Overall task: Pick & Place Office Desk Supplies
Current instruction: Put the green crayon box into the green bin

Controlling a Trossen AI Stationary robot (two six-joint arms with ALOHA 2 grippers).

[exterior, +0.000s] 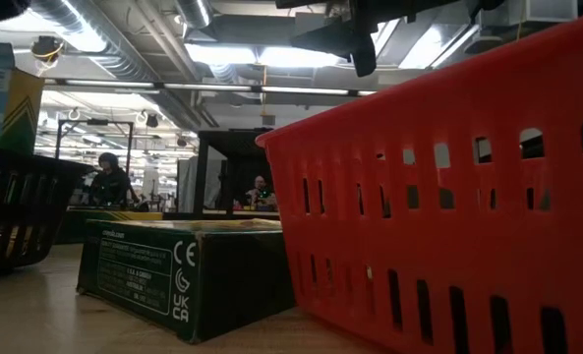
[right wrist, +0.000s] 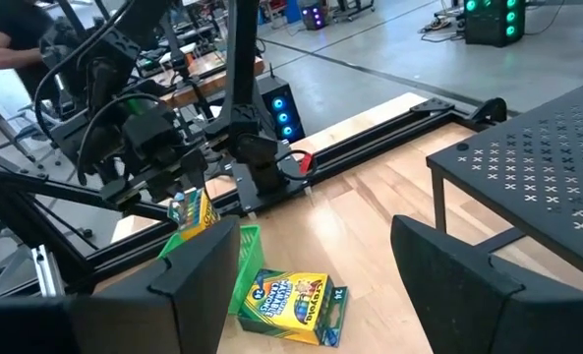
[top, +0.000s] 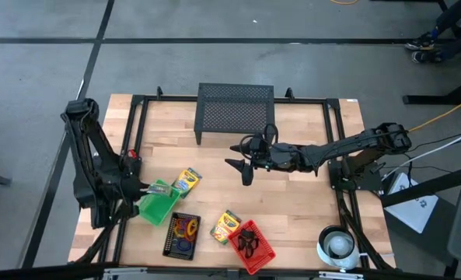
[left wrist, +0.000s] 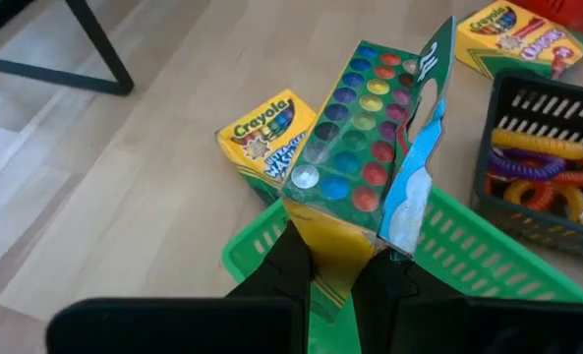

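Your left gripper (left wrist: pixel 335 270) is clamped on a crayon box (left wrist: pixel 365 147) just above the green bin (top: pixel 158 204). Rings (top: pixel 185 228) are binned already; two crayon boxes (top: pixel 187 180) remain loose. The right gripper (top: pixel 244 165) hangs wide, empty, mid-table.

crayon box (left wrist: pixel 360 147): yellow, coloured dots | basket (left wrist: pixel 468 258): green | bin (top: pixel 260 247): red

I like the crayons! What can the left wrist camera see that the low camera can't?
Only left wrist: the left gripper shut on an open crayon box over the green basket, and rings in a black basket. Only low: people far off in the room. Both: the red basket and a closed crayon box.
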